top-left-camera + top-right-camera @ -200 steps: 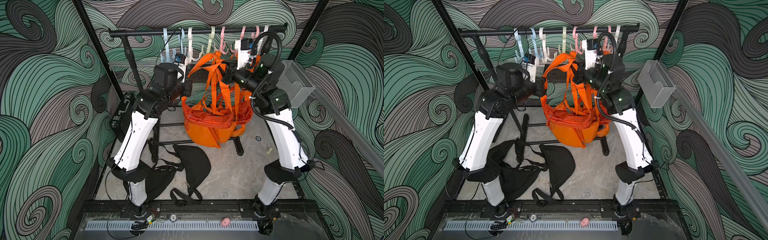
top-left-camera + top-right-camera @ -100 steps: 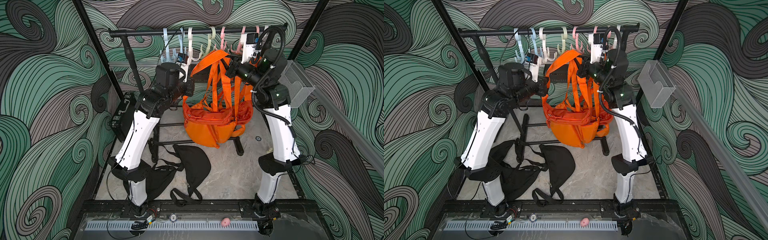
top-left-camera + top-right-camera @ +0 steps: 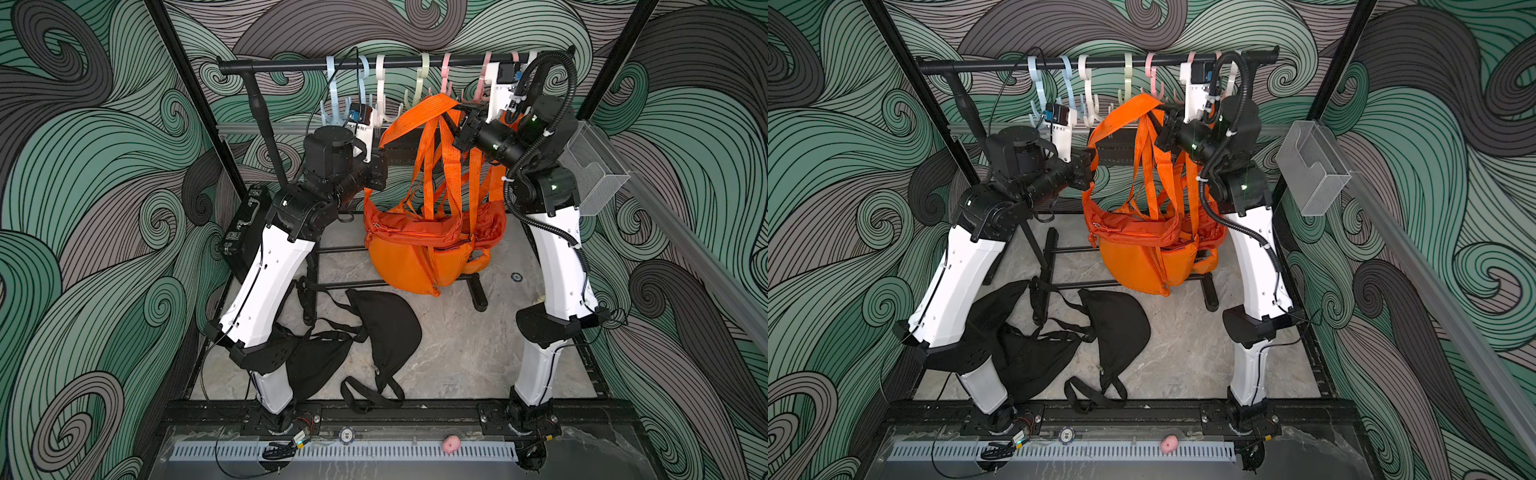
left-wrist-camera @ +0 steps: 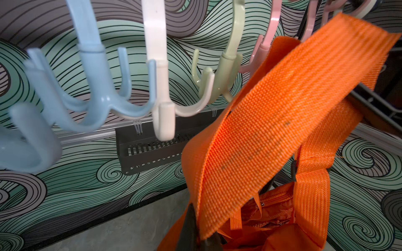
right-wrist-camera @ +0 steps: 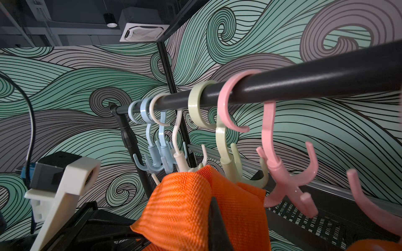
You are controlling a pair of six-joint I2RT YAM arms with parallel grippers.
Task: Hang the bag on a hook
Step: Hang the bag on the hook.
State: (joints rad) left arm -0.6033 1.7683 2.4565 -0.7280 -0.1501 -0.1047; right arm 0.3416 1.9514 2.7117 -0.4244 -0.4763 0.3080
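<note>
Both pinch the orange woven webbing strap (image 3: 409, 116) — left gripper (image 3: 380, 156), right gripper (image 3: 459, 118) spread it into a loop for the pale-green plastic hook (image 5: 230, 167) just above; orange nylon bag (image 3: 415, 257) dangles below.

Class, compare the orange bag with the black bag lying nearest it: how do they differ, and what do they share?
The orange bag hangs by its straps; the black bag lies flat on the table. Left gripper and right gripper are shut on the orange bag's straps; nothing holds the black bag. Orange bag's straps run taut; black bag's lie slack. Both are crescent-shaped with webbing straps.
</note>
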